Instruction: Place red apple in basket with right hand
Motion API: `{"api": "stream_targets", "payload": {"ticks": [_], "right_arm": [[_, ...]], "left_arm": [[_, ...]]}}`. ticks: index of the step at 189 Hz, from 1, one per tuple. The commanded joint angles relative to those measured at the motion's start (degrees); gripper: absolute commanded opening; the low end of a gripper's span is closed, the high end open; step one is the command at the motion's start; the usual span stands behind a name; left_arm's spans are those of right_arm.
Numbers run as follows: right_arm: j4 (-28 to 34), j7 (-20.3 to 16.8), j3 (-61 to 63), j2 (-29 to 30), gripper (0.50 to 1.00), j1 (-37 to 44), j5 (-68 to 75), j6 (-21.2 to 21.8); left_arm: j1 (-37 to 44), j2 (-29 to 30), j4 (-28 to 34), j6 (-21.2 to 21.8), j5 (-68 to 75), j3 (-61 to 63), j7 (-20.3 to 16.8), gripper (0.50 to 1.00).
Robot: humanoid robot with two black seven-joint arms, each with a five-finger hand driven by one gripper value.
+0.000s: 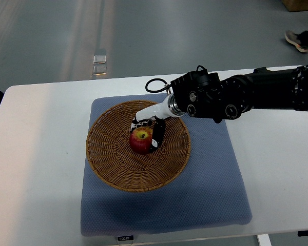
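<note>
Reaching in from the worktop's [36, 154] right edge, the right hand [150, 128] has its fingers [156, 134] wrapped around the red apple [141, 140], which sits about mid-basket [113, 169]. Looks like the apple touches the weave, but the angle makes that hard to call. The basket rests on a blue mat [215, 189] with a small dark tag [125, 238] at its near edge, print too blurry to read. Plenty of bare white worktop along the left and right edges.
</note>
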Motion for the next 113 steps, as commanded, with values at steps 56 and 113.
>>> {"api": "stream_targets", "payload": {"ticks": [56,113], "right_arm": [[0.0,-0.1,2.8,0.0,0.921,2.8,0.9,1.9],[-0.4,-0.1,10.3,0.0,0.919,6.2,4.3,6.2]], "left_arm": [[0.0,0.0,0.1,0.0,0.0,0.0,0.0,1.000],[0.0,0.0,0.0,0.0,0.0,0.0,0.0,1.000]]}}
